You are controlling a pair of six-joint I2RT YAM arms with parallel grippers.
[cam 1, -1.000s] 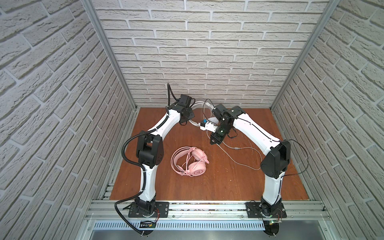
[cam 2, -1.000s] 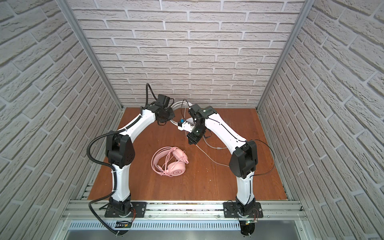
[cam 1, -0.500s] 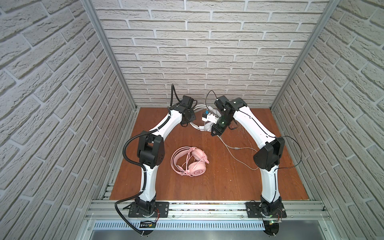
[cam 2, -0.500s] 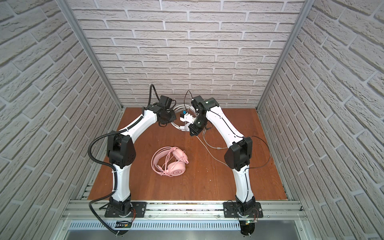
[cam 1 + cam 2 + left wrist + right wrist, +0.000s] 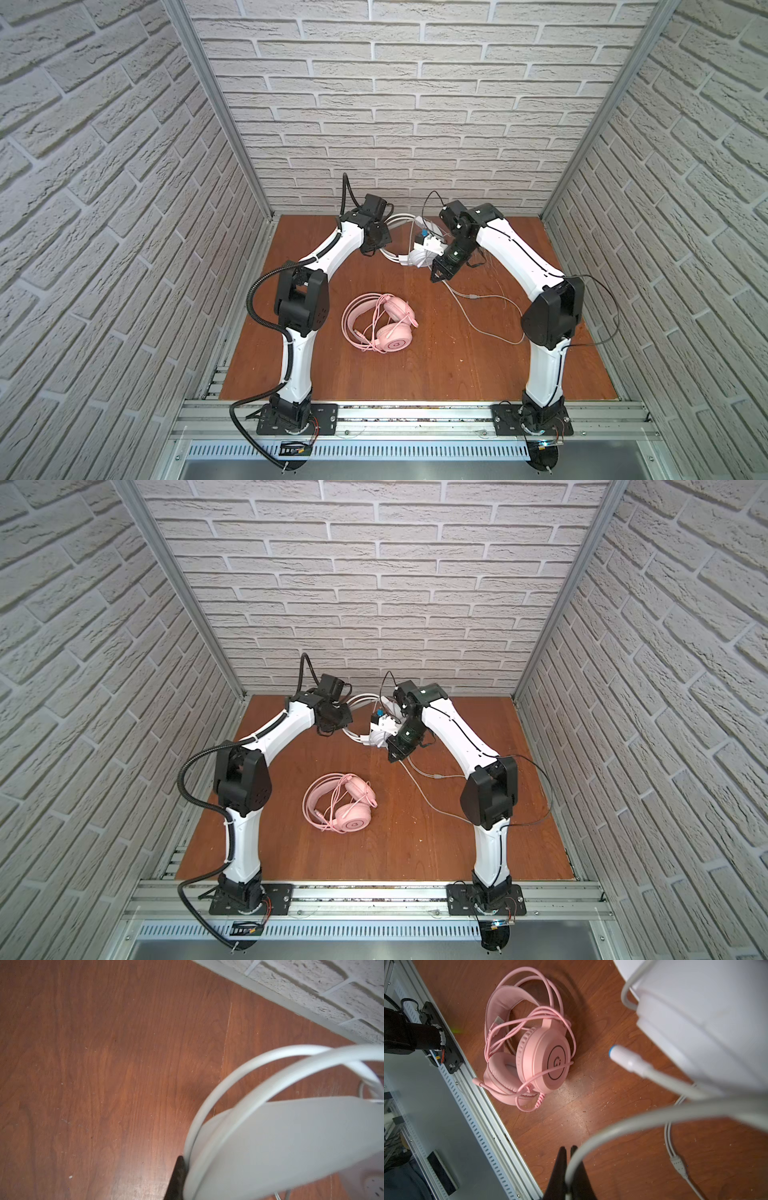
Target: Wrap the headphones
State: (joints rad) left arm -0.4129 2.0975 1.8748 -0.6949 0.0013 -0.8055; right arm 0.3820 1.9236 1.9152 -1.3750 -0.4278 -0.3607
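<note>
My right hand [image 5: 568, 1167] is pinched shut on the grey cord [image 5: 623, 1126] of the white headset [image 5: 419, 255]; my left hand [image 5: 180, 1176] is clamped on its headband [image 5: 259, 1076], holding it up at the back of the worktop [image 5: 436, 365]. I judge I am mid-wrap on this 1: most of the cord still trails loose across the wood toward my right arm, so the next move calls for carrying it round the cups while the left keeps the frame steady. The pink headset [image 5: 380, 322] lies mid-worktop, its cord already looped over it. I see no containers here.
</note>
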